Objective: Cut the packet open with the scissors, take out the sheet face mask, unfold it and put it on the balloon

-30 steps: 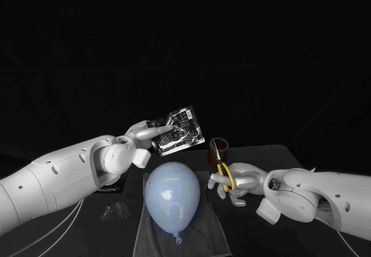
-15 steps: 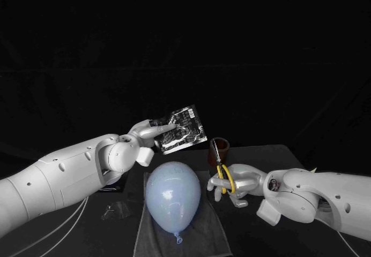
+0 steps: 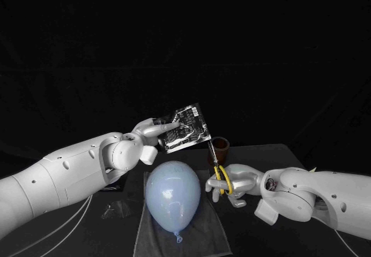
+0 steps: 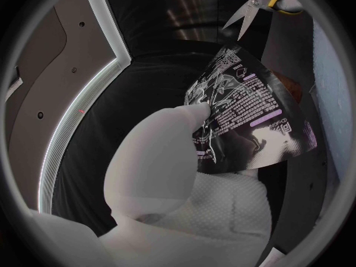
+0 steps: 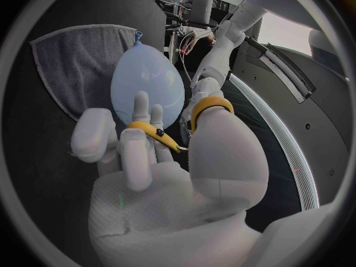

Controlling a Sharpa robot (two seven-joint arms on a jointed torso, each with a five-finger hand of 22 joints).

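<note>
My left hand (image 3: pixel 148 135) holds the black printed packet (image 3: pixel 185 127) up in the air above the far end of the pale blue balloon (image 3: pixel 172 194). The left wrist view has the packet (image 4: pixel 245 118) pinched in that hand's fingers (image 4: pixel 167 154). My right hand (image 3: pixel 232 182) grips the yellow-handled scissors (image 3: pixel 217 166), blades pointing up, tips just under the packet's lower right corner. In the left wrist view the scissors (image 4: pixel 256 3) show their blades parted close to the packet's edge. The yellow handles (image 5: pixel 178 121) sit round my right hand's fingers (image 5: pixel 137 142).
The balloon lies on a grey towel (image 3: pixel 202 235) on the black table. A brown cup (image 3: pixel 221 148) stands behind the scissors. A crumpled clear wrapper (image 3: pixel 117 210) lies left of the towel.
My right hand has kept the scissors upright, the blades close to the packet's lower right corner. My left hand has shifted the packet slightly.
</note>
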